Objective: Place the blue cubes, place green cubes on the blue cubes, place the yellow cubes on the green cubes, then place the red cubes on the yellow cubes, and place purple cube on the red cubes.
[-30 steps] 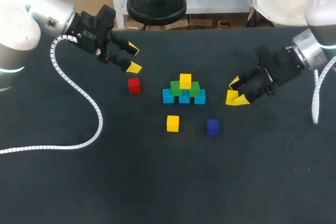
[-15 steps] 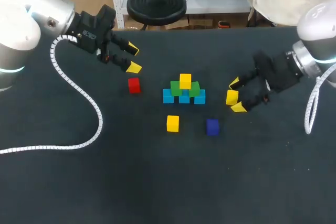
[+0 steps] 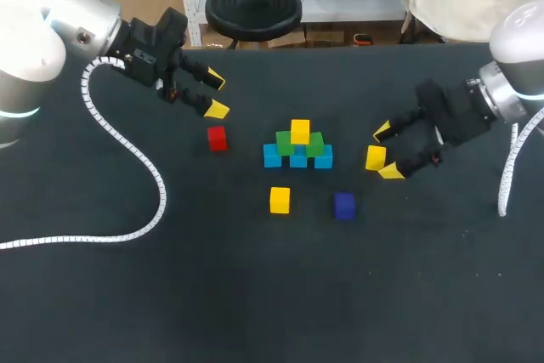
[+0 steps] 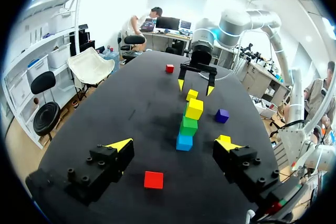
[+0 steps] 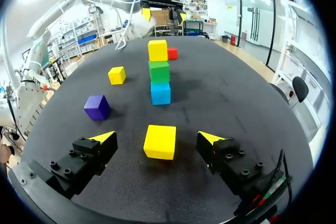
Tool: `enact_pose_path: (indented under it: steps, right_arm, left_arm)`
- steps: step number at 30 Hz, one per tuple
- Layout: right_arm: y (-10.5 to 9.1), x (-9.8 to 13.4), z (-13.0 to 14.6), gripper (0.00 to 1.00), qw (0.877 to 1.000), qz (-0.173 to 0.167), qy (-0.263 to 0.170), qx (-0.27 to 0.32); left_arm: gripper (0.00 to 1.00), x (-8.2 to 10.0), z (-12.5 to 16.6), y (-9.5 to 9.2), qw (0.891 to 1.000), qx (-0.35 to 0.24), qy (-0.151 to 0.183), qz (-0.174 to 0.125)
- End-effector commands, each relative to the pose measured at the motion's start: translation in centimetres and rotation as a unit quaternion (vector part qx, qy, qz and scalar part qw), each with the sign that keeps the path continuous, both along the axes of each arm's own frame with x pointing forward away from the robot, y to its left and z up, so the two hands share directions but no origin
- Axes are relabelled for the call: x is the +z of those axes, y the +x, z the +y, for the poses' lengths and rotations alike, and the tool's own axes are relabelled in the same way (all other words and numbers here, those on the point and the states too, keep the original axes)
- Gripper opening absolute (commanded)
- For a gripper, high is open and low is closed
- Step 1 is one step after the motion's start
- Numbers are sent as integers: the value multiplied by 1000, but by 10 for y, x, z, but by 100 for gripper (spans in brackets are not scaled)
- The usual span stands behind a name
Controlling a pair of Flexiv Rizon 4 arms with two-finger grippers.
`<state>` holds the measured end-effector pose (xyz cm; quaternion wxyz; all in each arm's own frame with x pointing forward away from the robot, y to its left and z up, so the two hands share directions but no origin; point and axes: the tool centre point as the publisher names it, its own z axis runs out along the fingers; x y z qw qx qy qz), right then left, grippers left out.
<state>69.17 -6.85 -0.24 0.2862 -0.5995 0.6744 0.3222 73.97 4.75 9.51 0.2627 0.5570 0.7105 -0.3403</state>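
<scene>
A pyramid stands mid-table: three blue cubes (image 3: pixel 297 160), two green cubes (image 3: pixel 286 143) on them and a yellow cube (image 3: pixel 300 131) on top. Right of it a second yellow cube (image 3: pixel 376 157) (image 5: pixel 160 141) rests on the table between the open fingers of my right gripper (image 3: pixel 387 151) (image 5: pixel 156 138), touching neither. A third yellow cube (image 3: pixel 280 200) and a purple cube (image 3: pixel 343 205) (image 5: pixel 97 107) lie in front of the pyramid. A red cube (image 3: pixel 218 138) (image 4: pixel 154 179) sits at its left, just ahead of my open, empty left gripper (image 3: pixel 217 95) (image 4: pixel 172 142).
In the left wrist view a second red cube (image 4: pixel 169 68) lies far across the dark table (image 3: pixel 255 295), beyond my right gripper; the head view does not show it. My left arm's white cable (image 3: pixel 127 150) trails over the table's left side.
My right gripper's fingers have spread wider around the yellow cube, which stays on the table. The left arm has not moved.
</scene>
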Motion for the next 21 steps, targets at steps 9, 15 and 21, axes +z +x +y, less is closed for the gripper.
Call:
enact_pose_path:
  steps: [9, 15, 21]
  right_arm:
    - [4, -5, 0, 72, 1000, 9, 0, 4]
    - [7, -7, 2, 44, 1000, 12, -1, 8]
    - [2, -1, 3, 0, 1000, 4, 5, 17]
  left_arm:
    - [100, 0, 0, 2, 1000, -1, 1, 1]
    - [100, 0, 0, 2, 1000, -1, 1, 1]
    - [100, 0, 0, 2, 1000, -1, 1, 1]
